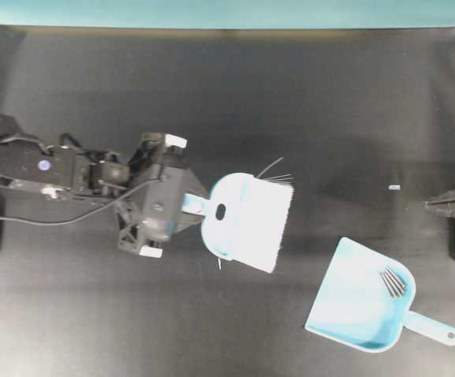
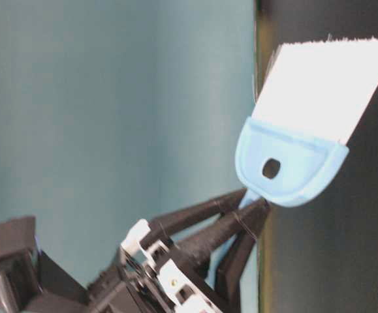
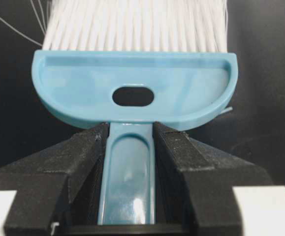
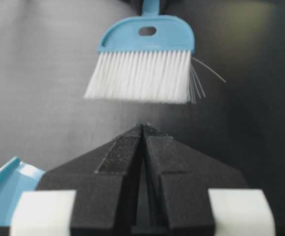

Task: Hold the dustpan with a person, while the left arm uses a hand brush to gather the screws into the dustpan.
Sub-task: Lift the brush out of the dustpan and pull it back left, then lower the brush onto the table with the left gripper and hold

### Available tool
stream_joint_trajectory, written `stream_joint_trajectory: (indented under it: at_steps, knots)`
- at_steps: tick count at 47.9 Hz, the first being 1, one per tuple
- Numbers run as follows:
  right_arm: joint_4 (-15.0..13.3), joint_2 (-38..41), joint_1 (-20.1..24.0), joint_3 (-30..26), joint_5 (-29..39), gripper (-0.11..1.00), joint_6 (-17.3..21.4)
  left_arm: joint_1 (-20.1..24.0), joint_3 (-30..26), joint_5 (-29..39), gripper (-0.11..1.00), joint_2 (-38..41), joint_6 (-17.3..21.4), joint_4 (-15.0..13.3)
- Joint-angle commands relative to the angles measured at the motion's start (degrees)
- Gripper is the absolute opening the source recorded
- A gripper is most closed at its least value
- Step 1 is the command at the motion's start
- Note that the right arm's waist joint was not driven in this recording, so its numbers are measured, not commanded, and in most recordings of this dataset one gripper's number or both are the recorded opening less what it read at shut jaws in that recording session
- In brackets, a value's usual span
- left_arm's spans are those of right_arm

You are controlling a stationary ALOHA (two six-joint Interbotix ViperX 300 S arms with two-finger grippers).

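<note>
the black worktop fills the overhead view, with a teal wall along its far edge and wide bare room across its far half. the left arm reaches in from the left edge, its left hand clamped on the thin handle of the hand brush, both fingers pressed against the handle's sides in the left wrist view. the brush sits near the middle of the worktop, its white bristles pointing toward the right, a few stray hairs splaying off the far corner; whether the bristle tips touch the surface cannot be told. the dustpan lies at the near right, well apart from the brush, with open black surface between them; its wide mouth faces up and left toward the brush and its short handle runs toward the near right corner. no one is touching it. the right hand shows only at the right edge of the overhead view; in the right wrist view its fingers meet with nothing between them, just beside the pan's rim. the screws lie bunched inside the pan against its back wall. one more thin screw lies on the worktop just near of the brush. a tiny pale scrap lies far right.
</note>
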Motion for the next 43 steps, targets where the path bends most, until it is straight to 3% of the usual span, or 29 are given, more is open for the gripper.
stream_joint_trajectory:
  at_steps: [1, 11, 43]
  knots:
    - [0.0, 0.5, 0.0, -0.3, -0.6, 0.0, -0.4, 0.2, 1.9, -2.7, 0.31, -0.9, -0.3, 0.1]
    - [0.1, 0.6, 0.0, -0.3, -0.6, 0.0, -0.4, 0.5, 5.6, -3.5, 0.31, -1.3, -0.4, 0.1]
    - [0.1, 0.5, 0.0, -0.3, -0.6, 0.0, -0.4, 1.5, 6.7, -6.8, 0.31, -0.7, -2.8, 0.1]
